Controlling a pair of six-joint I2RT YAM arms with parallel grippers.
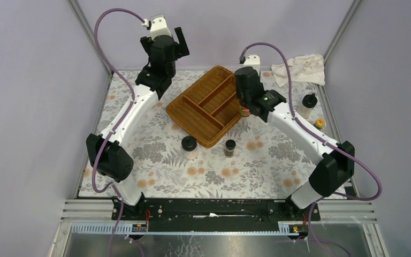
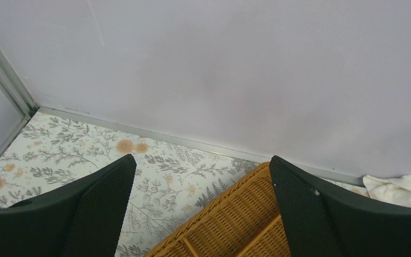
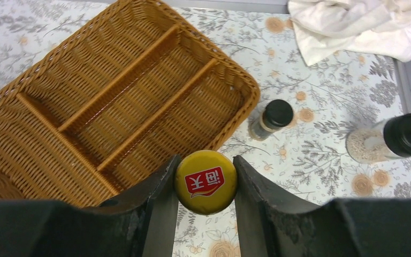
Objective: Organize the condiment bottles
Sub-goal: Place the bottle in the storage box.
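One sauce bottle (image 3: 205,187) sits clamped in the right gripper (image 3: 205,163); the left gripper (image 2: 200,179) gapes empty. Best kept upright while clearing the wicker tray (image 3: 250,91).

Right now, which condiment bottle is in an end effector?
The yellow-capped sauce bottle with the red label on its cap, clamped in the right end effector beside the wicker tray. The black-lidded jars and the other yellow-capped bottle stand free.

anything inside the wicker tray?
Nothing: the wicker tray shows only bare weave. The right arm covers its right corner from above, and the right gripper, shut on a yellow-capped bottle, covers its near end in the wrist view; each view fills the other's gap.
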